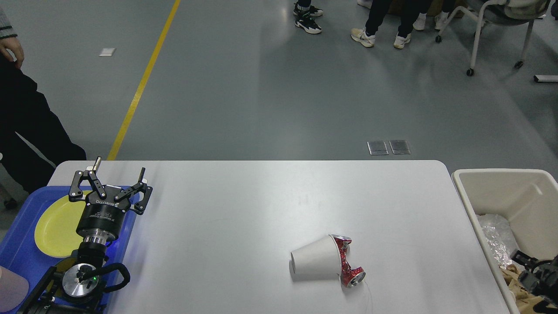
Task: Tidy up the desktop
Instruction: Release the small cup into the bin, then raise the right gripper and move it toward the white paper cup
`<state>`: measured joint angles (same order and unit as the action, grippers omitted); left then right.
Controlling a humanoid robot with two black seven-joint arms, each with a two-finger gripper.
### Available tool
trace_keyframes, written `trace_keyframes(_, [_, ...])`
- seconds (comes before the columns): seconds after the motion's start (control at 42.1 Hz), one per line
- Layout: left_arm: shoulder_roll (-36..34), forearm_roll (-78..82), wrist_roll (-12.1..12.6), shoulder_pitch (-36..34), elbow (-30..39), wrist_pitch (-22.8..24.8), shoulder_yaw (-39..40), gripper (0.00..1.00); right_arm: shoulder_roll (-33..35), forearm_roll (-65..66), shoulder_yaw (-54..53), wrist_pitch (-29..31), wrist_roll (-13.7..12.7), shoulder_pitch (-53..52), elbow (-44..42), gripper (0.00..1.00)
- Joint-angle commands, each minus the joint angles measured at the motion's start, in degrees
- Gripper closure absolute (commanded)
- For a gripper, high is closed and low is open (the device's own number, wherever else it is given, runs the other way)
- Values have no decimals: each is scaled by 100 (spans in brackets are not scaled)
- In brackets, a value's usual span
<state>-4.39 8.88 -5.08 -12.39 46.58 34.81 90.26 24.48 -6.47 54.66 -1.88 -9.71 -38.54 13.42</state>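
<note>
Desktop (244, 200): large white top with rounded corners, filling the lower middle of the head view, grey floor beyond its far edge.

On it, right of centre and toward the near edge: one white paper cup (314, 261) on its side, mouth facing right, and one crushed red can (348, 264) pressed against that mouth, touching it. Open white surface lay between this pair and both arms.

Left edge: one blue tray (19, 253) overlapping the desktop's left side. In it, one yellow plate (54, 226), partly hidden by the left arm. A pale rounded object at the bottom-left corner was cut off by the frame; could not tell what it was.

Left gripper (118, 174) sat above the tray's right rim, fingers pointing away from the robot, jaws spread wide with nothing between them.

Right edge: one cream bin (492, 179) just beside the desktop. Inside: crumpled clear plastic film (495, 235) and brown paper scraps (518, 288) low in the near corner.

Right gripper (534, 272) was down inside the bin over the scraps, dark and partly cut off; could not tell whether its jaws were apart or together.

Background: yellow floor line (144, 78), two metal floor plates (389, 147), a wheeled chair (497, 26) top right, several pairs of legs and shoes at the top edge, one person in dark trousers (26, 126) at far left.
</note>
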Motion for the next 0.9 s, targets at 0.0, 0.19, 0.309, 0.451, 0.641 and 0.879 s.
trace_keyframes(0.0, [0, 0, -2, 0, 0, -1, 0, 4, 329, 102, 141, 284, -5, -803, 739, 0])
trace_keyframes(0.19, [0, 0, -2, 0, 0, -1, 0, 4, 602, 339, 791, 1259, -31, -2525, 2092, 0])
trace_keyframes(0.309, [0, 0, 7, 0, 0, -1, 0, 4, 602, 348, 1388, 1655, -48, -3895, 3138, 0])
trace_keyframes(0.451, [0, 0, 7, 0, 0, -1, 0, 4, 260, 348, 2171, 2094, -57, -5829, 4641, 0])
trace_keyframes(0.641, [0, 0, -2, 0, 0, -1, 0, 4, -619, 331, 2506, 3543, -57, -7571, 5548, 0])
trace_keyframes(0.879, [0, 0, -2, 0, 0, -1, 0, 4, -1164, 243, 2313, 4116, -57, -9056, 6673, 0])
